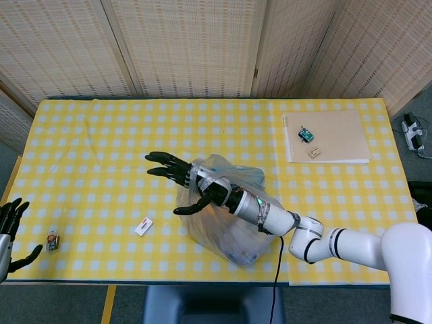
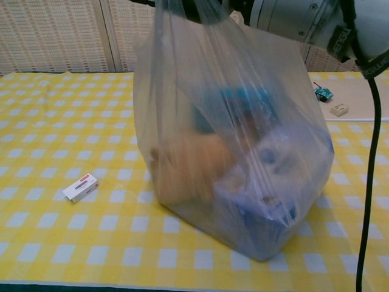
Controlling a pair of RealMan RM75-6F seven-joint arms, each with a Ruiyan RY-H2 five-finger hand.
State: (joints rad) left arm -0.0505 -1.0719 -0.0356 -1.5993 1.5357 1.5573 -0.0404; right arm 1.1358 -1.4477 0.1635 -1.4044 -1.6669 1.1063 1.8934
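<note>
A clear plastic bag [image 1: 233, 219] [image 2: 234, 158] stands near the table's front middle, with an orange item and blue and white boxes inside. Its handles are looped over my right hand [image 1: 179, 179], which carries them from above, fingers stretched out to the left and thumb apart. In the chest view the bag is pulled up taut and the hand is mostly cut off by the top edge; only the silver forearm [image 2: 292, 18] shows. My left hand [image 1: 10, 229] hovers at the table's front left corner with fingers apart, holding nothing, beside a small wrapped item [image 1: 52, 239].
A small white box [image 1: 144, 226] [image 2: 81, 187] lies on the yellow checked cloth left of the bag. A tan board [image 1: 331, 138] at the back right carries a small teal item [image 1: 306, 134] [image 2: 323, 93] and a small beige block [image 1: 314, 152] [image 2: 339, 109].
</note>
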